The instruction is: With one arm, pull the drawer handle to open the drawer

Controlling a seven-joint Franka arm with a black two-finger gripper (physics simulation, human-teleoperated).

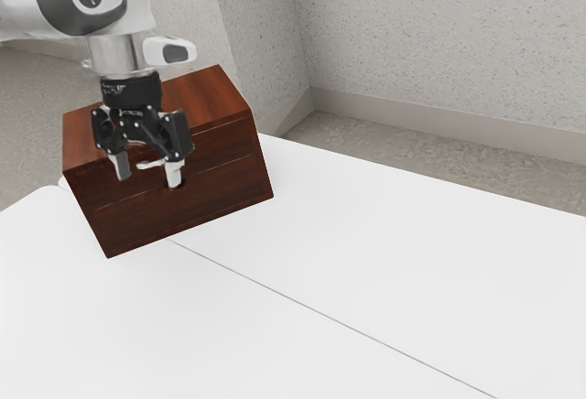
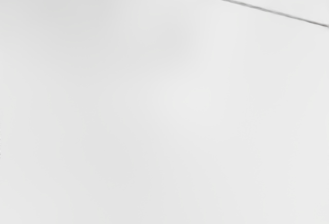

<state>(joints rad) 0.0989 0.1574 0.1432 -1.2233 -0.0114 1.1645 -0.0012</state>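
Observation:
A dark wooden drawer box (image 1: 211, 175) sits on the white table (image 1: 366, 271) at the exterior view's left. Its front faces the camera and looks flush with the box. A small white handle (image 1: 146, 166) sticks out of the front. My black gripper (image 1: 146, 176) hangs in front of the box, pointing down, open. The right fingertip is at the handle, covering part of it, and the left fingertip is off its left end. The wrist view looks down on bare white table (image 2: 154, 121) crossed by a dark seam (image 2: 236, 2).
The seam (image 1: 311, 312) between two tabletop panels runs diagonally from under the box toward the lower right. Beyond the table's far edge are a grey floor (image 1: 439, 156) and textured walls (image 1: 439, 33).

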